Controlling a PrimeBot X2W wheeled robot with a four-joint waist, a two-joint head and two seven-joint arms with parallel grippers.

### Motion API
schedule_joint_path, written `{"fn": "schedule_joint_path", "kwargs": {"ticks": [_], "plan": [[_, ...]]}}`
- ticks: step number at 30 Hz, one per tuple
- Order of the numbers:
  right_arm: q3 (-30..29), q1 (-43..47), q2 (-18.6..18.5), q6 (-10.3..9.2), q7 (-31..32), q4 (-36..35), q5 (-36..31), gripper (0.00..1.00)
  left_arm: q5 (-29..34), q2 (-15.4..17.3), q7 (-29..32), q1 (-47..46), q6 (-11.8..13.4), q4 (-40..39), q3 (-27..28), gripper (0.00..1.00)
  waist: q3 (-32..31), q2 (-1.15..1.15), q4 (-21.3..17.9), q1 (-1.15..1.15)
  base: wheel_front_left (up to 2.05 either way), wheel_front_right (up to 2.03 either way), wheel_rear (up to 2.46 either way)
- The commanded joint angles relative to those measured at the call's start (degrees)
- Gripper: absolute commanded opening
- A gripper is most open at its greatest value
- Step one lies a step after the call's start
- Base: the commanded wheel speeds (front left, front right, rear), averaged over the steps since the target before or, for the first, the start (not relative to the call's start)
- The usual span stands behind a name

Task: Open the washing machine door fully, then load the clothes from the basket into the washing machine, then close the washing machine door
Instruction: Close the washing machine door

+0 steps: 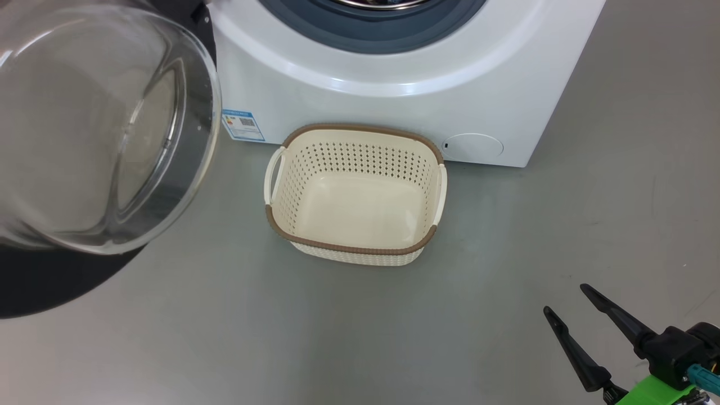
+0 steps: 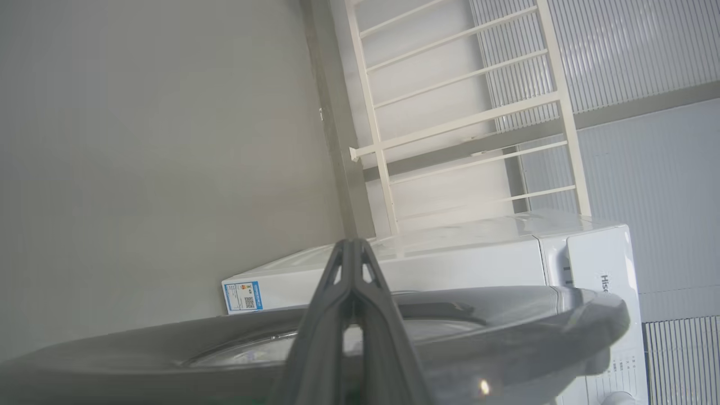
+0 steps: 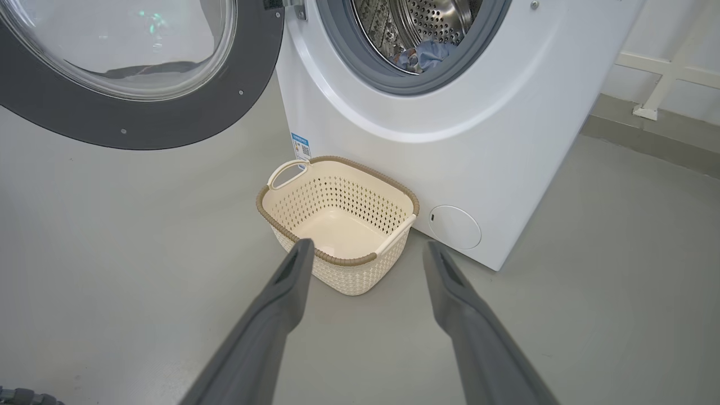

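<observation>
The basket sits empty on the floor at the centre of the head view, just in front of the washing machine. In the right wrist view, blue clothes lie low in the steel drum at the top of the frame. Loading looks done, so the step in hand is judged to be closing.

The washing machine door stands swung wide at the upper left of the head view. The left gripper has its fingers pressed together and holds nothing. It points across the door's dark rim at the bottom of the left wrist view, and whether it touches the rim cannot be told. The right gripper is spread wide and empty at the lower right of the head view, well apart from the door.

To close well, the left gripper should probably press on the rim far from the hinge. It should follow the door's arc rather than push straight. No cloth should trail over the blue-grey gasket, since a caught edge could stop the latch. A firm final press would seat it.
</observation>
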Motion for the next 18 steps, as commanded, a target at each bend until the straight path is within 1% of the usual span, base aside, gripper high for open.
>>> {"fn": "schedule_joint_path", "kwargs": {"ticks": [1, 12, 18], "plan": [[0.5, 0.3, -1.3, 0.09, -0.3, -1.5, 0.7, 1.0, -0.8, 0.6, 2.1, 0.8, -0.3, -1.8, -0.7, 0.0, 0.3, 0.0, 0.2, 0.0, 0.0, 0.0, 0.0], [0.4, -0.8, 0.6, 0.09, -0.3, -1.2, 0.6, 1.0, -1.4, 0.2, 6.1, 2.7, 0.5, -6.1, -1.8, 0.0, 0.2, 0.0, 1.0, 0.0, 0.0, 0.0, 0.0], [0.0, -2.3, 2.2, 0.09, -0.3, -1.1, 0.5, 1.0, -2.2, -1.5, 8.8, 4.2, 1.0, -10.1, -2.9, 0.0, 0.7, 0.0, 1.5, 0.0, 0.0, 0.0, 0.0]]}}
